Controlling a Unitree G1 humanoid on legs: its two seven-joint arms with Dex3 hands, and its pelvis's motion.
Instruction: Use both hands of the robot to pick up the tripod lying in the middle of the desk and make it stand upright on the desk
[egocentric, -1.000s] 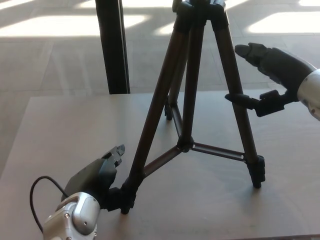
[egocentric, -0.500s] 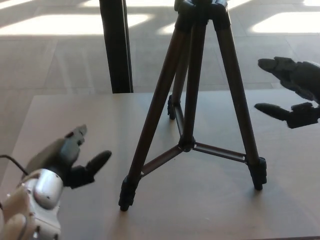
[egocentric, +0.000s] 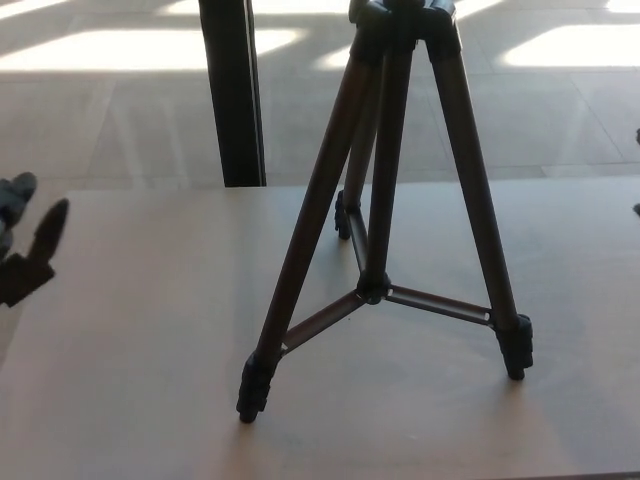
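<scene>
Standing on its three spread legs in the middle of the frame, the tripod (egocentric: 385, 200) rests on the worktop (egocentric: 140, 330) with one foot at lower centre-left, one at lower right and the third farther back near the centre; its head runs off the top edge. Thin braces join the legs at a small hub low on the centre column, so the frame looks stiff and should hold its shape when gripped. The slim tubular legs suggest a light object, easy to tip with a sideways push, and their smooth finish would likely slip in a loose grasp. The better places to take hold, in my judgement, are high on two opposite legs, or at the darker clamp sections just above the feet, where the surface looks less slick. The left robot hand (egocentric: 25, 250) shows only at the left edge, well apart from the tripod, its dark fingers spread and holding nothing. At the far right edge only a sliver of something dark shows, too little to identify as the right robot hand. Judged from its stance, the tripod already stands upright unaided.
</scene>
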